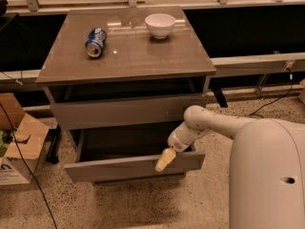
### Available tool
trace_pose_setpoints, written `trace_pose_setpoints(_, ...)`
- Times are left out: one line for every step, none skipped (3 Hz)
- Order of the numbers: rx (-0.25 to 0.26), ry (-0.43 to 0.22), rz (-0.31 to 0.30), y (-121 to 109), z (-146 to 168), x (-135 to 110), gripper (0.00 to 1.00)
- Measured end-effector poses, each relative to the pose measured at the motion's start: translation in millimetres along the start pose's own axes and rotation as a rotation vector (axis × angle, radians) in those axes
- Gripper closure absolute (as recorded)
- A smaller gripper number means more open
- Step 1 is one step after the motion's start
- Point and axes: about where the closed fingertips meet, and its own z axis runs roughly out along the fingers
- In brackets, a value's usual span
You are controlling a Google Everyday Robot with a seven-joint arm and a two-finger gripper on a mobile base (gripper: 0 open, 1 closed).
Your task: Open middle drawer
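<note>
The middle drawer (128, 168) of the taupe-grey cabinet (125, 56) stands pulled out towards me. Its flat grey front is low and wide, and its inside is dark. My gripper (165, 160) is at the end of the white arm (209, 123), which reaches in from the right. The cream tip rests at the top edge of the middle drawer's front, right of its centre. The taller top drawer front (124, 111) sits above it, with a dark gap under the cabinet top. The lowest drawer is hidden beneath the pulled-out one.
A blue can (96, 42) lies on its side and a white bowl (160, 25) stands on the cabinet top. A cardboard box (19, 140) and a black cable (28, 175) are on the floor at left. My white base (269, 175) fills the lower right.
</note>
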Motion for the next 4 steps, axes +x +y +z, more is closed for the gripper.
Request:
trace_pose_setpoints(-0.016, 0.046, 0.002, 1.4, 4.2, 10.6, 0.00)
trace_pose_setpoints(-0.065, 0.066, 0.054, 14.6, 13.5, 34.5, 0.00)
trace_pose_setpoints(-0.102, 0.079, 0.075, 28.5, 16.8, 45.0, 0.18)
trace_pose_setpoints(-0.092, 0.064, 0.093, 45.6, 5.3, 43.8, 0.42)
